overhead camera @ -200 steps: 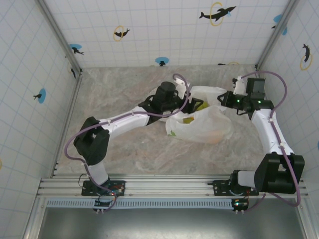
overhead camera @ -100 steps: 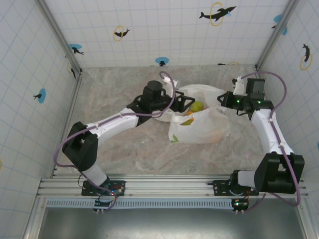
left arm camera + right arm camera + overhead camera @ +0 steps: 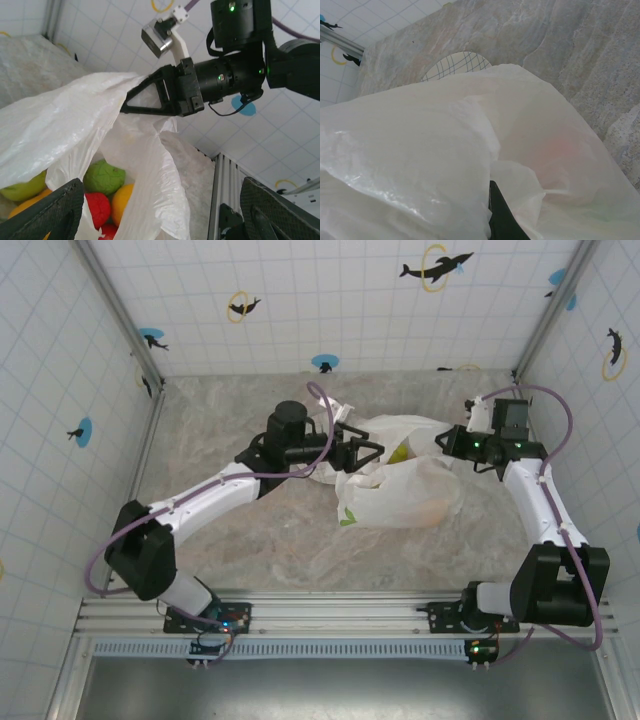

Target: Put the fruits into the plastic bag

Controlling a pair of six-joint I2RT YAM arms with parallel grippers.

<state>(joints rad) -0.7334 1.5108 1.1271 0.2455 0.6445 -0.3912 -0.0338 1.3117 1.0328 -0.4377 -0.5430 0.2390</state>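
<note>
The plastic bag lies crumpled at mid-table, its mouth facing left. My right gripper is shut on the bag's upper rim and holds it up; the left wrist view shows its black fingers pinching the film. Inside the bag lie fruits: a green one, a red one, an orange one and a yellow-green one. My left gripper stands open and empty just left of the mouth, its pads spread wide. In the right wrist view the bag hides all but one dark finger.
A white round plate with a grid pattern lies on the marble table just beyond the bag. Tiled walls and metal posts close in the table on three sides. The rail with both arm bases runs along the near edge.
My left arm has drawn back to the left, out of the bag's mouth, with its jaws open and empty. The right gripper has kept its hold on the rim.
</note>
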